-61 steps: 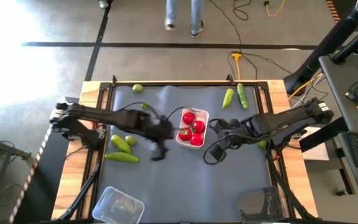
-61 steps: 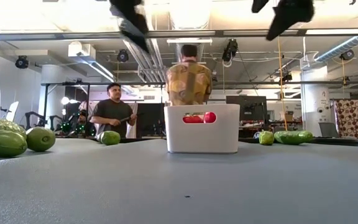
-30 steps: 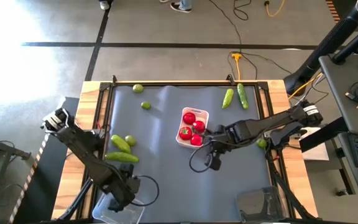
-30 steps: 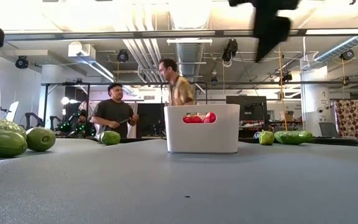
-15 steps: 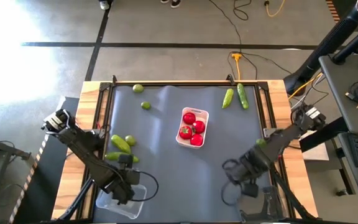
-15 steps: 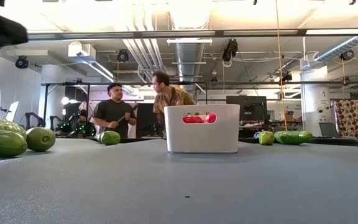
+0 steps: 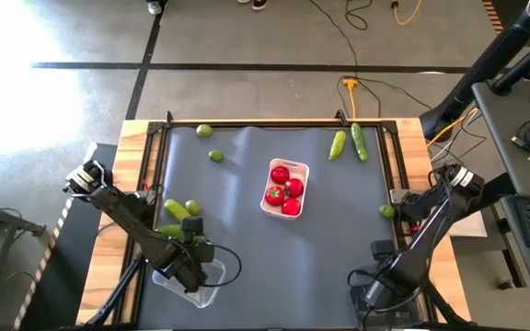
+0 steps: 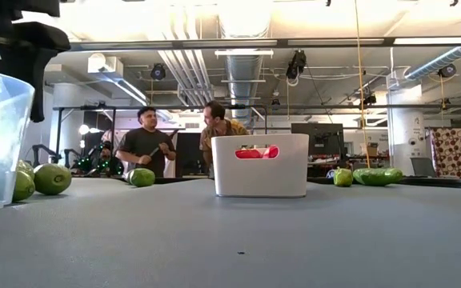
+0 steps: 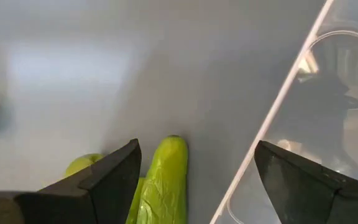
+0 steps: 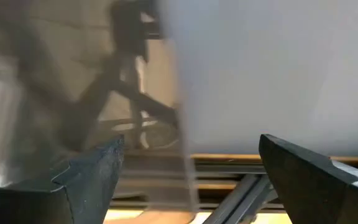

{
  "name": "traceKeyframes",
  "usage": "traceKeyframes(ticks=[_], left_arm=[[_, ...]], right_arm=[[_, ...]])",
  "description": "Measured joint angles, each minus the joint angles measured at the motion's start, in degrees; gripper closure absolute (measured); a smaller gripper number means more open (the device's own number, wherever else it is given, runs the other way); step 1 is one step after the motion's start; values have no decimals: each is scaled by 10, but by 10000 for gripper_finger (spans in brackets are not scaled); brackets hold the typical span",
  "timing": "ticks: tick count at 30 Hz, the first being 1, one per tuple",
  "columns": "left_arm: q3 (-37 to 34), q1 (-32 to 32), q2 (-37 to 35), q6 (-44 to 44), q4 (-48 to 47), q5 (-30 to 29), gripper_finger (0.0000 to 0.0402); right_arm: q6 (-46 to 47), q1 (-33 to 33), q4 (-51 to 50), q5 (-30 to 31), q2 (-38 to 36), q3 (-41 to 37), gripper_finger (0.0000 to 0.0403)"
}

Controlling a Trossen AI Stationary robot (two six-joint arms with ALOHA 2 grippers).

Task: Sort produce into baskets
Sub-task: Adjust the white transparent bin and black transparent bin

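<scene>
At front left, the clear tray (image 7: 202, 281) has slid up beside a cucumber (image 9: 160, 180).
Your left gripper (image 7: 190, 264), fingers open at the tray's wall, has dragged it there, ready for greens. Your right gripper (image 7: 375, 292), fingers wide apart and empty, has swung to the front right corner. Tomatoes (image 7: 284, 188) fill the white tray (image 7: 298, 168).

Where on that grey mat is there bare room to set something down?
The widest bare patch lies between the white tray of tomatoes and the table's near edge, bordered by the clear tray and the right hand. The left side is crowded: cucumbers, a lime and the left hand.
</scene>
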Motion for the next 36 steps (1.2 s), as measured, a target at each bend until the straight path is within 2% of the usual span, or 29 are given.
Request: traceKeyframes(ticks=[8, 16, 22, 28, 31, 34, 36], left_arm=[[-4, 2, 0, -86, -49, 6, 107], [-4, 4, -5, -100, -51, 11, 107], [9, 4, -12, -109, -59, 15, 107], [15, 4, -70, -148, -74, 15, 107], [15, 4, -106, -171, -78, 6, 107], [15, 11, -139, -205, -88, -29, 107], [13, 22, -162, -214, -87, -25, 107]], right_arm=[[12, -28, 2, 16, 1, -59, 39], [-44, -62, -22, 101, -14, -61, 39], [-54, -93, -29, 109, -21, -65, 39], [-47, -109, -23, 92, -22, -61, 39], [-68, -108, 37, 79, -24, -53, 39], [-73, -112, 72, 108, -23, -55, 39], [-57, -123, 70, 129, -22, -56, 39]])
